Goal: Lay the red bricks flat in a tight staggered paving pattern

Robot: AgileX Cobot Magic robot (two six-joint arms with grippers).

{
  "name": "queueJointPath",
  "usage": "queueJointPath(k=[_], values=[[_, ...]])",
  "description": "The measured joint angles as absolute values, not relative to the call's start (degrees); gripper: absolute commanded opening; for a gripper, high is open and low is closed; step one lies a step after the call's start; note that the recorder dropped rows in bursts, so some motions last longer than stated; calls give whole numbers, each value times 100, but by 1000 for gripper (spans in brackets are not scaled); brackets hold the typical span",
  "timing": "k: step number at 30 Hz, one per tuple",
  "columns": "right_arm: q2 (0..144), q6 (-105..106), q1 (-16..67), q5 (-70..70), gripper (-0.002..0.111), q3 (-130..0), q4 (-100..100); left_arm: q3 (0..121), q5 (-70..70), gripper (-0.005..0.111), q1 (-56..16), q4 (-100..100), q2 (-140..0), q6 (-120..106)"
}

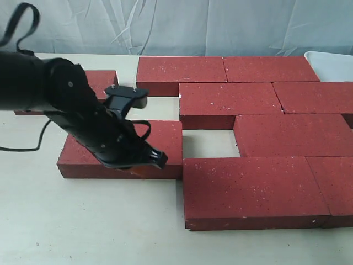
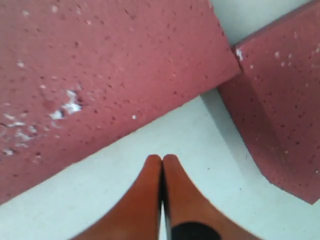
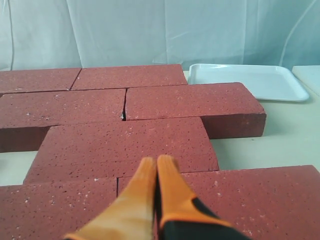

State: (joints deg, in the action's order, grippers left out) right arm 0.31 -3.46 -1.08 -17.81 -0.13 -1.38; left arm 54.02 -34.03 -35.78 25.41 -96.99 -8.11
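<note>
We see most of the red bricks (image 1: 265, 105) already laid flat as a staggered field on the right half of the table (image 1: 83, 221). One loose brick (image 1: 168, 138) lies flat just to its left, long axis parallel to the rows. A strip of bare table separates its right end from the third-row brick (image 1: 292, 132), so we judge it must slide rightward along its own length. The left gripper (image 1: 154, 160) is much the nearer. Its fingers are pressed together and empty, low over the table at the loose brick's near long face, close to the corner where the front-row brick (image 1: 248, 187) begins. The right gripper (image 3: 156, 162), likewise pressed together and holding nothing, hangs over the laid field, well away from the loose brick.
</note>
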Motion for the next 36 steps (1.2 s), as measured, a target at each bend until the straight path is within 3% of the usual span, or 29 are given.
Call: queueJointPath(k=[9, 26, 36], values=[[31, -346, -108, -1781, -1, -13, -138, 5402, -2572, 0, -4180, 2364, -10404, -900], [31, -346, -108, -1781, -1, -13, -138, 5402, -1913, 0, -4180, 2221, -10575, -922], [31, -346, -108, -1781, -1, -13, -138, 5402, -3011, 0, -4180, 2038, -9905, -922]])
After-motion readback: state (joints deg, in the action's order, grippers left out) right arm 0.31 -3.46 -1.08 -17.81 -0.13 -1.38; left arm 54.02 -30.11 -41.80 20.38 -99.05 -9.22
